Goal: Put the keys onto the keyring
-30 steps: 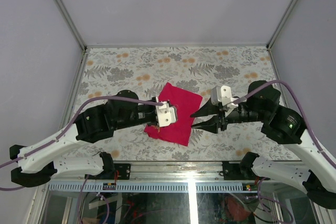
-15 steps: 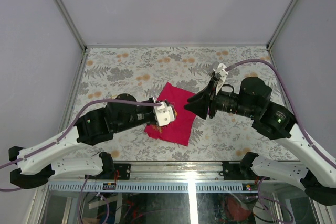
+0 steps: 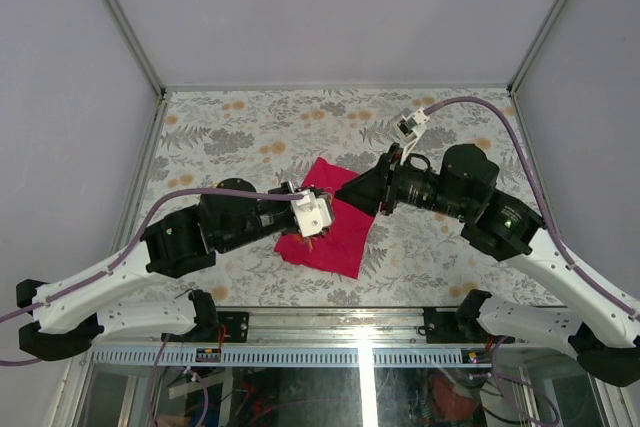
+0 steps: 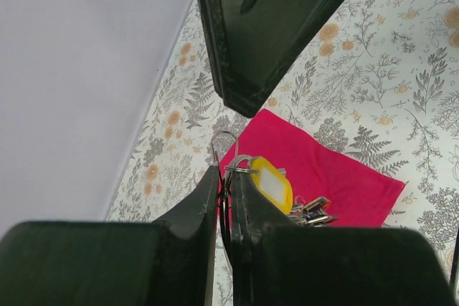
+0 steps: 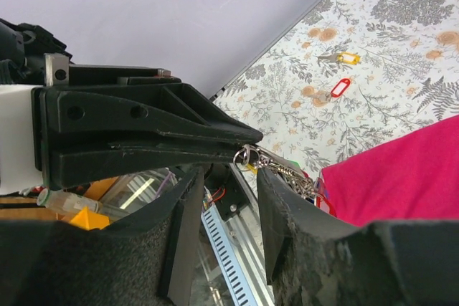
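Note:
My left gripper [image 4: 224, 170] is shut on the thin silver keyring [image 4: 224, 147], held above the magenta cloth [image 4: 330, 166]. A yellow tag [image 4: 271, 180] and a bunch of keys [image 4: 313, 210] hang from the ring. From above, the left gripper [image 3: 318, 215] and right gripper [image 3: 342, 194] almost meet over the cloth [image 3: 335, 242]. The right gripper [image 5: 228, 180] is open and empty. Its right fingertip sits just beside the ring [image 5: 242, 155] at the left fingers' [image 5: 143, 134] tip. Two loose keys lie on the table beyond, one with a yellow tag [image 5: 347, 57], one with a red tag [image 5: 340, 87].
The floral tabletop [image 3: 260, 132] is walled by grey panels at the back and sides. A metal rail [image 3: 330, 332] runs along the near edge between the arm bases. In the left wrist view the right gripper's dark finger [image 4: 265, 26] looms close above the ring.
The right gripper has rolled over and swung back and left, closing in on the left gripper. The left gripper shifted slightly back, still gripping the ring.

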`<action>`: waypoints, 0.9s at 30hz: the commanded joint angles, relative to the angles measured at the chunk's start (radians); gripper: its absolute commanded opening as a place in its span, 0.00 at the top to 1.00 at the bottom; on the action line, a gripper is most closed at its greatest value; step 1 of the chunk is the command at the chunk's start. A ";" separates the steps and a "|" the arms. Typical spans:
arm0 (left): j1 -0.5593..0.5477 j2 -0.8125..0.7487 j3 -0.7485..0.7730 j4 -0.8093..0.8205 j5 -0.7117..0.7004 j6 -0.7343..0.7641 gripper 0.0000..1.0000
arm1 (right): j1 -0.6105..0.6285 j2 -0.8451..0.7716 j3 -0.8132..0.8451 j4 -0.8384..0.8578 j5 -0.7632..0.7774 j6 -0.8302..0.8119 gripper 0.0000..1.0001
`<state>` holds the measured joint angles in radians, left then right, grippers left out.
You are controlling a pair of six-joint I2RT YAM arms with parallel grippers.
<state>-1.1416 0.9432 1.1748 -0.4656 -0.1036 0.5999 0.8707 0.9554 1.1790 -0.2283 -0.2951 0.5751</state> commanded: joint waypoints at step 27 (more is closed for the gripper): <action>0.006 -0.031 -0.013 0.127 0.015 0.008 1.00 | 0.006 0.112 0.027 0.114 -0.085 0.048 0.81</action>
<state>-1.1416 0.9295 1.1538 -0.4431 -0.0860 0.6003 0.8707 1.0561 1.1744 -0.1688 -0.3431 0.6155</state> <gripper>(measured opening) 0.065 0.234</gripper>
